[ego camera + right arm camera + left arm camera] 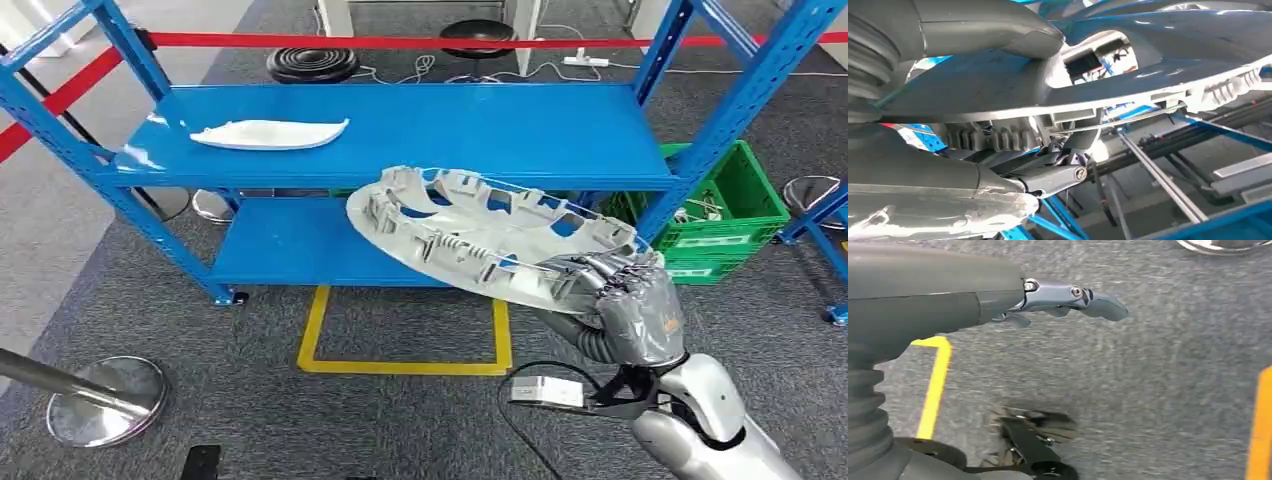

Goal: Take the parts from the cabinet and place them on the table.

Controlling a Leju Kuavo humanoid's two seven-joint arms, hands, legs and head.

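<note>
The right hand [632, 300] grips a large grey ribbed part [480, 232] by its near end, at about four o'clock in the head view, and the part juts up toward ten o'clock, held in the air in front of the blue shelving rack [560, 130] and touching neither shelf. In the right wrist view the thumb [993, 30] lies on one face of the part [1128, 80] and the darker fingers [1048, 177] curl under the other, so the hold looks firm. A second, white part [268, 133] lies on the top shelf at about eleven o'clock, well apart from the carried one. By this reading the carrying step is in hand: one part is out of the rack and not yet set down. The next move likely calls for turning the body toward the table while keeping the long part level and away from the rack's uprights [745, 95], since its far end overhangs a good way. The table itself cannot be made out. The left hand [1068, 297] hangs over grey carpet [1148, 390] and holds nothing; a finger sticks out straight past the hand's cover, open and not curled.
</note>
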